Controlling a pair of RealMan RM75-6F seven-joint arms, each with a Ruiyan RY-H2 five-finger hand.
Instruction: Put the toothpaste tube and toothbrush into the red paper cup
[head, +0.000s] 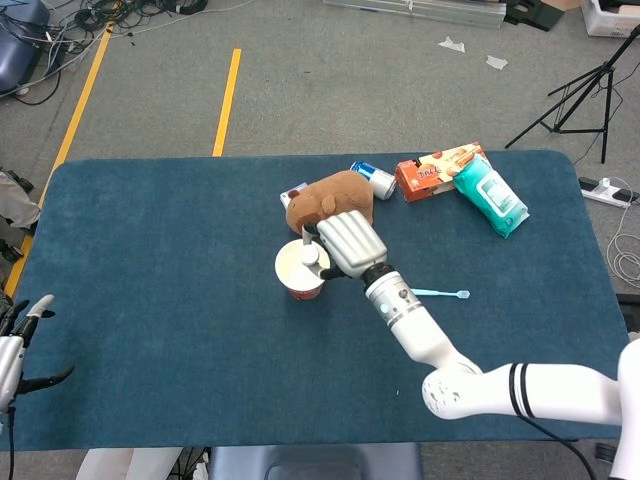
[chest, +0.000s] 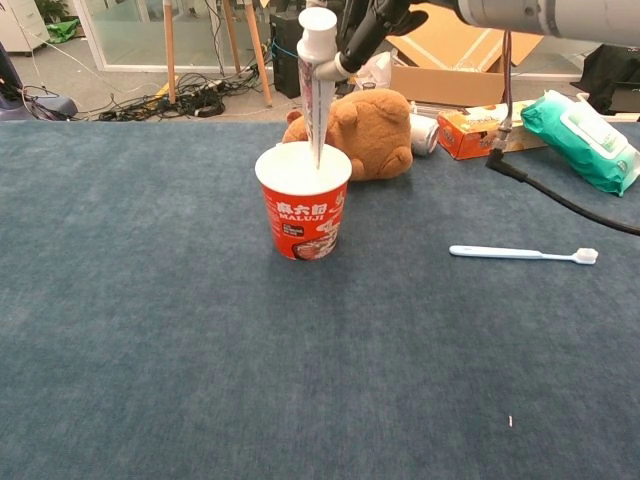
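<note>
My right hand (head: 345, 245) (chest: 372, 22) grips the white toothpaste tube (chest: 316, 82) near its cap (head: 309, 255), holding it upright with the flat end down. The tube's tip reaches just inside the mouth of the red paper cup (chest: 302, 200) (head: 301, 270), which stands upright at mid-table. A light blue toothbrush (chest: 523, 254) (head: 439, 293) lies flat on the cloth to the right of the cup, partly hidden by my forearm in the head view. My left hand (head: 20, 345) hangs at the table's near left edge, fingers apart, holding nothing.
A brown plush bear (chest: 362, 132) (head: 327, 199) lies right behind the cup. Further back right are a drink can (head: 375, 179), an orange snack box (head: 436, 171) and a teal wipes pack (head: 490, 195). A black cable (chest: 560, 195) crosses the right side in the chest view.
</note>
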